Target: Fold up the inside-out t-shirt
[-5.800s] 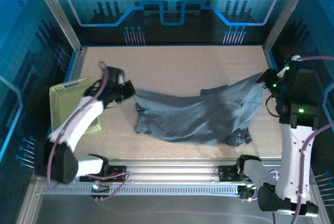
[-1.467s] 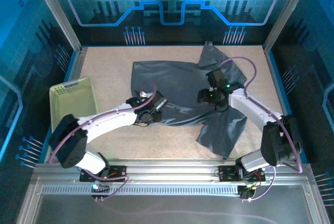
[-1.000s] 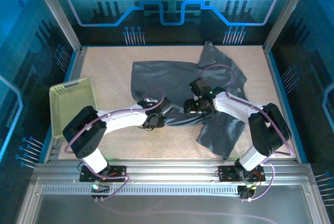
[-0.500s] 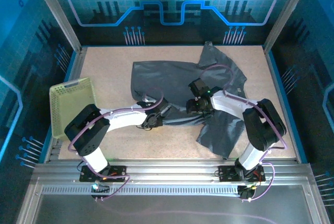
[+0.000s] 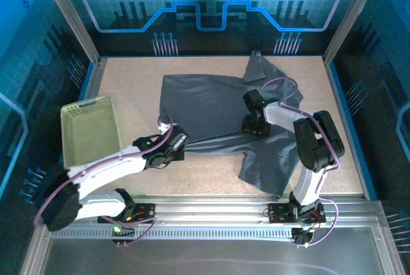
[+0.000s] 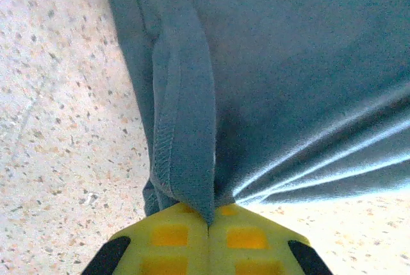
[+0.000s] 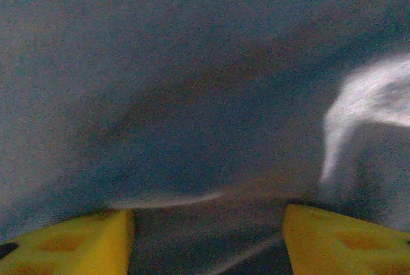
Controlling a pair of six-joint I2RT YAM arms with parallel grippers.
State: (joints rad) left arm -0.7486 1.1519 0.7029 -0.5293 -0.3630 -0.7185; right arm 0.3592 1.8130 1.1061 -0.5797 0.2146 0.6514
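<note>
The inside-out t-shirt [image 5: 211, 105], dark slate-grey, lies spread across the middle of the table, with a sleeve [image 5: 259, 66] reaching toward the back wall. My left gripper [image 5: 180, 141] is at the shirt's near left edge. In the left wrist view it [image 6: 208, 222] is shut on a bunched fold with a stitched hem [image 6: 182, 153], and creases fan out to the right. My right gripper [image 5: 252, 123] rests on the shirt's right half. Its yellow fingers [image 7: 77, 243] stand wide apart in the right wrist view, close over blurred grey cloth [image 7: 192, 95].
A pale yellow-green mesh basket [image 5: 90, 131] stands at the table's left edge, close to my left arm. Bare speckled tabletop [image 5: 128, 83] lies left of the shirt and along the front by the metal rail [image 5: 211, 206].
My left gripper has closed on the shirt's near left edge and drawn back to the left. My right gripper has slid right and slightly back over the cloth.
</note>
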